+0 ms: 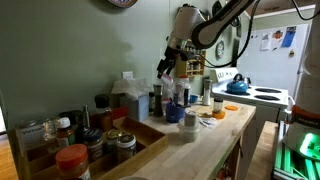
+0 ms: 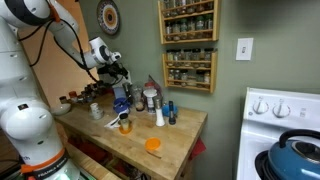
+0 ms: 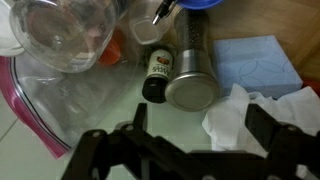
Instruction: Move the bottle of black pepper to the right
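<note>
In the wrist view a small dark bottle with a black cap and a label lies beside a taller cylinder with a silver metal lid; I cannot tell which one holds black pepper. My gripper is open and empty, hovering above them, with its fingers on either side of the space just in front of the metal lid. In both exterior views the gripper hangs over the cluster of bottles at the back of the wooden counter.
Clear plastic containers, a blue tissue box and crumpled white tissue surround the bottles. An orange lid lies on the counter, a spice rack hangs on the wall, and a stove with a blue kettle stands beside it. A tray of jars sits nearby.
</note>
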